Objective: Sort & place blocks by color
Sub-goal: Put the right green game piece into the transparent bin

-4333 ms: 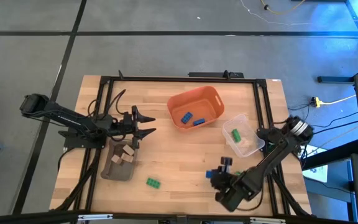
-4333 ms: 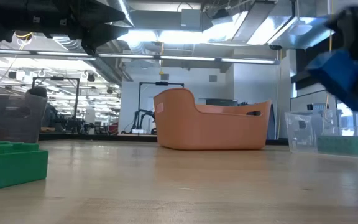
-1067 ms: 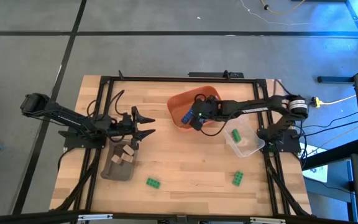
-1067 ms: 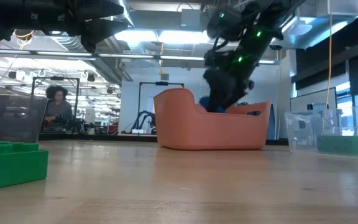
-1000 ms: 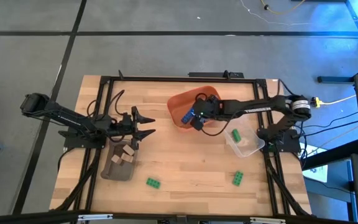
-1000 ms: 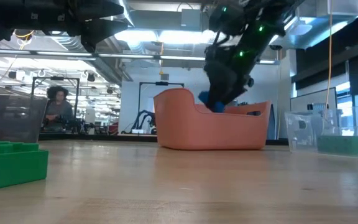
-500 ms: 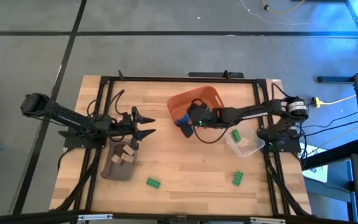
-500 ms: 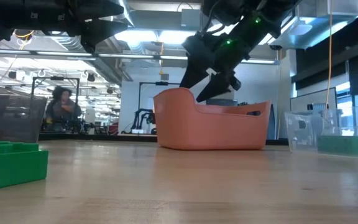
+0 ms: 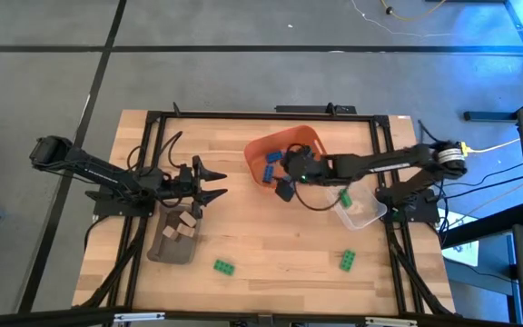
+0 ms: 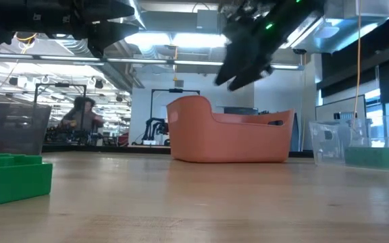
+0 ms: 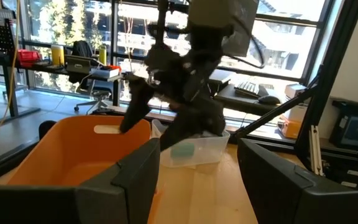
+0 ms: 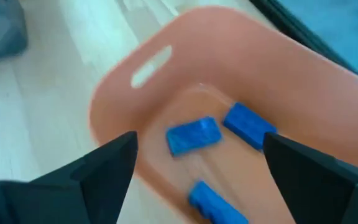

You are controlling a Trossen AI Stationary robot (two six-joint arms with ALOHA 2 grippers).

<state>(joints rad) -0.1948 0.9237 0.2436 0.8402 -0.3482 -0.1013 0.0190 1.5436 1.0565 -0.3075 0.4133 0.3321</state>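
Observation:
Three blue blocks (image 12: pixel 193 135) lie on the floor of the orange bin (image 9: pixel 291 145). My right gripper (image 9: pixel 285 184) hovers open above the bin's near rim, slanting down, with nothing between its fingers; in the low view my right gripper (image 10: pixel 243 62) is well above the bin (image 10: pixel 231 138). Tan blocks (image 9: pixel 185 227) sit in the grey-brown tray (image 9: pixel 166 250). My left gripper (image 9: pixel 214 181) waits open above the tray's far end. One green block (image 9: pixel 343 195) lies in the clear container (image 9: pixel 361 211). Two green blocks (image 9: pixel 223 266) (image 9: pixel 347 262) rest on the table near its front edge.
The black frame rails (image 9: pixel 261 115) run round the table's edges. Bare wood (image 9: pixel 280 236) lies between the tray, the bin and the two loose green blocks. A person (image 10: pixel 83 115) shows far off in the room behind.
My right gripper has risen out of the orange bin, drawn back a little toward the table's near edge, and tipped less steeply downward. Its fingers stay apart. The left arm has kept still.

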